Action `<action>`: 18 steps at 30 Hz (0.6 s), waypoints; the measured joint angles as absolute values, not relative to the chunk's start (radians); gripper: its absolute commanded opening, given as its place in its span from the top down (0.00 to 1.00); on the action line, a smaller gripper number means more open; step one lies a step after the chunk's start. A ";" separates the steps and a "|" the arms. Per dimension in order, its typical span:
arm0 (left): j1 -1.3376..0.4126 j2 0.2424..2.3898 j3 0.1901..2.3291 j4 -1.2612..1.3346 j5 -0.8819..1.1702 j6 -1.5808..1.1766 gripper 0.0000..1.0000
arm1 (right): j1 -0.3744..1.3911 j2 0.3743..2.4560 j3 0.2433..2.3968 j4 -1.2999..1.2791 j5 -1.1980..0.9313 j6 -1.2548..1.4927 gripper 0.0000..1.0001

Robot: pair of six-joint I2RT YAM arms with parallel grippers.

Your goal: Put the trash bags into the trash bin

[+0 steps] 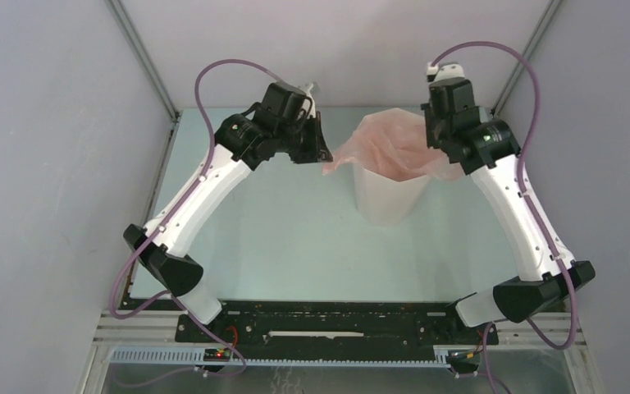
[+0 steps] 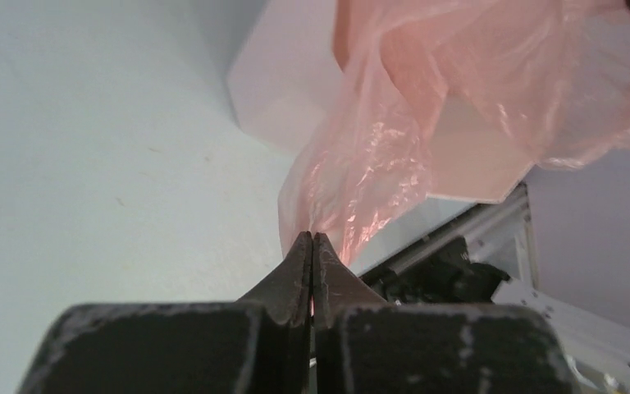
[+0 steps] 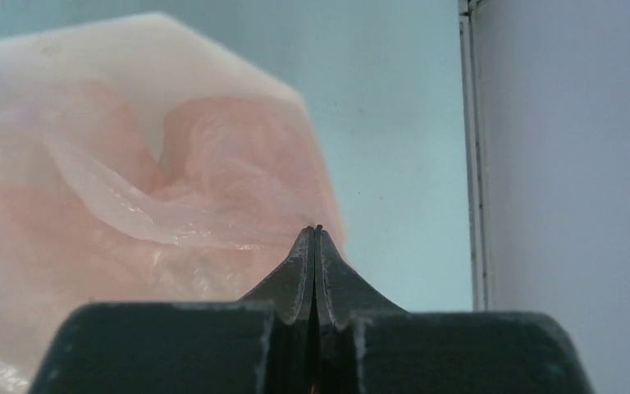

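The pale green surface (image 1: pixel 295 238) spread beneath both sets of fingers, reaching the grey walls to either side. The white left arm (image 1: pixel 205 185) and the white right arm (image 1: pixel 517 205) rose from the near edge and leaned toward each other. Their black wrists stood well apart at about the same height. Between the two sets of fingers, and lower than both, the trash bin (image 1: pixel 387 201) stood upright on the surface, white and many-sided, with its open mouth facing up. The pink bag (image 1: pixel 394 144) lay spread across that mouth. Its middle sagged down inside the rim, while its wrinkled edges rose above the rim and stretched outward toward the fingers on each side. Part of the film hung over the outside of the rim on the right. The left fingers (image 2: pixel 312 242) were pressed flat together with no gap. A gathered corner of the bag ran straight down into their tips and was pinched there. The bin wall stood just beyond and above them in the left wrist view. The right fingers (image 3: pixel 317 234) were likewise closed tight. The opposite edge of the film met their tips and was caught between them, and the bin's rim and the crumpled bag lay just ahead and to their left. In the overhead view the right fingers were hidden under their own wrist, whereas the left fingers (image 1: pixel 321 154) showed just beside the bag's near corner.
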State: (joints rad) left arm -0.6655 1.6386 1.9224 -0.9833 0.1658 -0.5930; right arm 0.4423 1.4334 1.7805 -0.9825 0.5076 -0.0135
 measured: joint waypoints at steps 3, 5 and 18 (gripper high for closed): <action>-0.665 1.639 1.957 -0.991 0.070 -0.574 1.00 | 0.340 1.456 1.816 -0.975 0.424 0.036 1.00; -0.665 1.639 1.981 -0.990 0.001 -0.556 1.00 | 0.276 1.473 1.834 -0.964 0.355 0.075 1.00; -0.608 1.668 2.003 -0.937 -0.197 -0.477 1.00 | 0.094 1.645 1.955 -0.952 0.047 0.231 0.99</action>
